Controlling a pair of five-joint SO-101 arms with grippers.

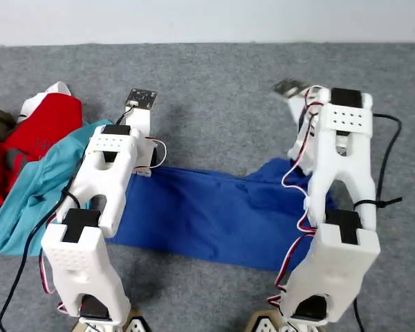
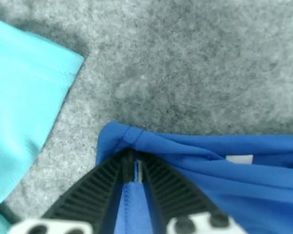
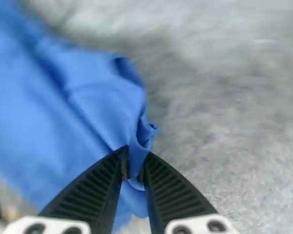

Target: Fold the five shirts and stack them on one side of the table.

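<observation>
A blue shirt (image 1: 207, 211) lies stretched across the middle of the grey table between the two arms. My left gripper (image 2: 133, 163) is shut on the blue shirt's (image 2: 210, 165) edge near its left corner; in the high view the left arm (image 1: 111, 173) stands over that end. My right gripper (image 3: 133, 165) is shut on a bunched fold of the blue shirt (image 3: 63, 126) at its right end, under the right arm (image 1: 339, 173). A teal shirt (image 1: 34, 190) and a red shirt (image 1: 41, 128) lie crumpled in a pile at the left.
The teal shirt (image 2: 24, 112) lies close beside the blue shirt's left corner. Something white (image 1: 52, 92) pokes out behind the red shirt. Grey felt (image 1: 214, 104) covers the table, bare at the back and at the far right.
</observation>
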